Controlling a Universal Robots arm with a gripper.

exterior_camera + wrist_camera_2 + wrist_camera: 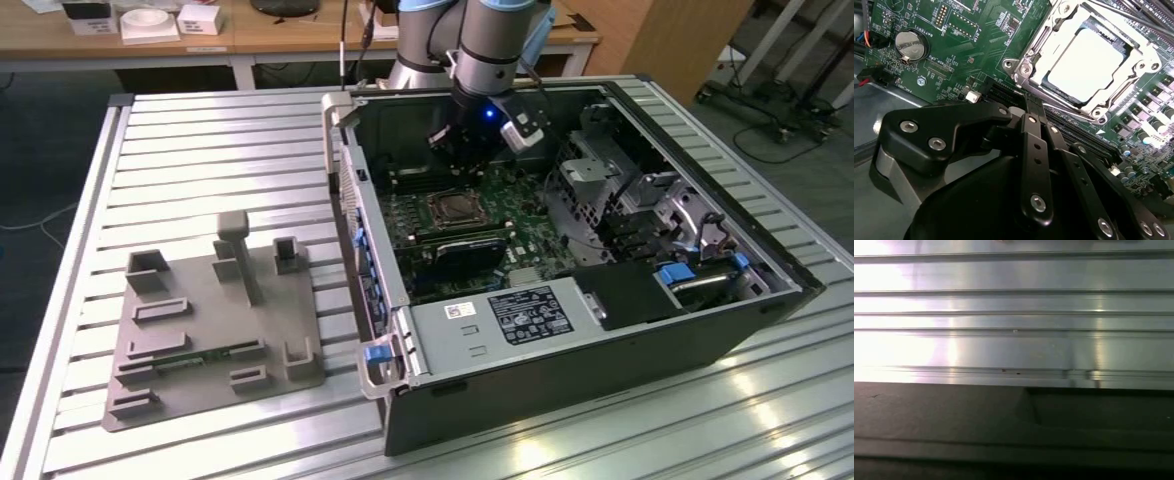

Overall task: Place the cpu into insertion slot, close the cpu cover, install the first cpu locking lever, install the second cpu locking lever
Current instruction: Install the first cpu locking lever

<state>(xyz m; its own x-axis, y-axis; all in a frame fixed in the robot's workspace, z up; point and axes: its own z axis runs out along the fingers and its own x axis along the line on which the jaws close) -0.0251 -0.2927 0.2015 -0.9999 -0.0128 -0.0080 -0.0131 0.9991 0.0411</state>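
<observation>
The cpu is seated in the insertion slot, just beyond the gripper, which holds nothing.

Arm upright, wrist pointed downward, black pincer at its lower end.

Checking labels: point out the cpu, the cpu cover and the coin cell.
cpu (1085, 61), second wrist view, centre of its pale top.
cpu cover (1040, 37), second wrist view, frame side.
coin cell (910, 44), second wrist view, its face.
</observation>
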